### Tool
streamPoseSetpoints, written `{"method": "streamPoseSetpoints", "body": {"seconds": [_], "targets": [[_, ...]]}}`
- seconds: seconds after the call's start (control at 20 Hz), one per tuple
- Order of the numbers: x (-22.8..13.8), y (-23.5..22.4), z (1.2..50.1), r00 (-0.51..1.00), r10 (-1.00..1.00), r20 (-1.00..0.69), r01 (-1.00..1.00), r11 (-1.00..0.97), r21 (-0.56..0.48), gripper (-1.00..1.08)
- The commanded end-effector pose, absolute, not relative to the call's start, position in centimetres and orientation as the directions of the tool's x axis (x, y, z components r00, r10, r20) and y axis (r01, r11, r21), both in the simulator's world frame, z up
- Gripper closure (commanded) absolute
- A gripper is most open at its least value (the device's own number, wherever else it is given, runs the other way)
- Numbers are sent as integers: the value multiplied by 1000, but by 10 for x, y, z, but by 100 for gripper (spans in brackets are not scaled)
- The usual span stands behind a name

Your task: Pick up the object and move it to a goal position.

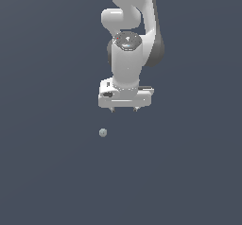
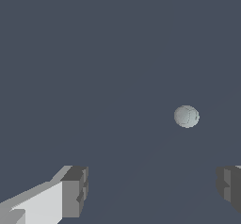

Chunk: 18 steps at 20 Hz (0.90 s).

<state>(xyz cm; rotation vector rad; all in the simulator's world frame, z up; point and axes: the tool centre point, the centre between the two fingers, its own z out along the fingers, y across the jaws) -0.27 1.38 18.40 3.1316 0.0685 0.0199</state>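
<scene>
The object is a tiny pale grey-green ball (image 1: 103,133) lying on the flat dark grey ground, lower than the white gripper and toward the exterior view's left of it. The gripper (image 1: 124,109) hangs from the white arm, pointing down, with its two short fingertips spread wide apart and nothing between them. In the wrist view the ball (image 2: 186,116) lies apart from the gripper (image 2: 153,190), beyond the gap between the two grey fingertips (image 2: 75,191), nearer the one at the picture's edge. The ball is not touched.
The white Franka arm (image 1: 130,35) rises out of the top of the exterior view. Around it is only uniform dark grey ground (image 1: 56,172), with no other objects or edges in view.
</scene>
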Motion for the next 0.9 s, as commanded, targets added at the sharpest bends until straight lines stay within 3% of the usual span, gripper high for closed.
{"method": "streamPoseSetpoints", "body": {"seconds": [0.0,0.45,0.85], "targets": [[-3,14,184,999,44,12,44,-999,9,-92],[9,31,214,995,83,55,82,-996,16,-92],[12,21,203,995,83,49,83,-996,14,-92]]}}
